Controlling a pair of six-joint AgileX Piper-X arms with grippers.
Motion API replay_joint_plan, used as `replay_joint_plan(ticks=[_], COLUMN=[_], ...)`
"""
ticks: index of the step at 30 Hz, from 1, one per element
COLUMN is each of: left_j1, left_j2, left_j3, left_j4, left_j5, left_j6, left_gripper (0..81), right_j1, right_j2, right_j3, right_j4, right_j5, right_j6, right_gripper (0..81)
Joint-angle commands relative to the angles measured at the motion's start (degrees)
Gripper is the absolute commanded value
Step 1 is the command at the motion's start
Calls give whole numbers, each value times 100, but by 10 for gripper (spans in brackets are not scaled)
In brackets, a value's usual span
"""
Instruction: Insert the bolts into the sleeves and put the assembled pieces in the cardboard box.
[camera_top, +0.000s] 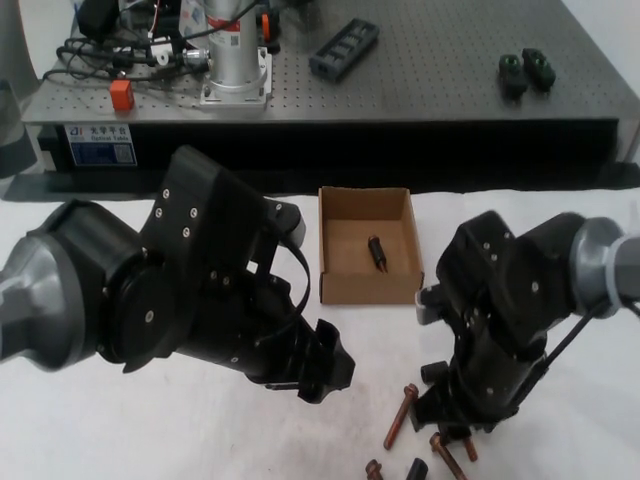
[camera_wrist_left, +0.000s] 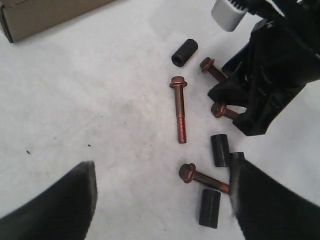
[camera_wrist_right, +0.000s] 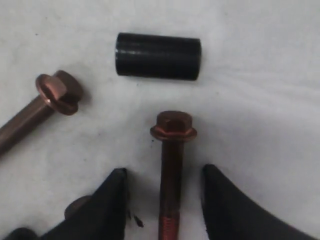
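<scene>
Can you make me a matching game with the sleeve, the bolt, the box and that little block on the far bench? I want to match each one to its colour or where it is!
Things:
1. sleeve
2. bolt whose head faces that sleeve
3. cardboard box
4. small block on the far bench

Matches:
A. orange
B. between the right gripper's open fingers
C. black
D. holds one assembled piece

Pairs: 1-C, 2-B, 3-D, 4-A.
</scene>
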Motion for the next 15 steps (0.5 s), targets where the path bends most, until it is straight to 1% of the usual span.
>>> replay_joint_plan(ticks=[1,4,7,10,12,15], left_j1=[-50,-213,-508,-868,-1113,-1390], left_j2=[-5,10,143,452,685,1062], left_j3=[-26,-26,-26,-26,-42,-180], left_j4=[30,143,345,463,489,739], left_j5=[-15,-8,-36,-49,-162,-315], left_j6=[119,119,216,351,518,844], left_gripper=[533,533,533,533,531,490], right_j1=[-1,-1,-31,-146,-285,-529], right_j2=[109,145,142,111,19,-305], right_j3=[30,30,30,30,49,204], right_j4=[-220,-417,-475,-454,-389,-275], right_j5=[36,55,73,92,-57,-336], right_j6=[35,-49,-200,-201,-201,-248], right_gripper=[257,132,3,2,2,2])
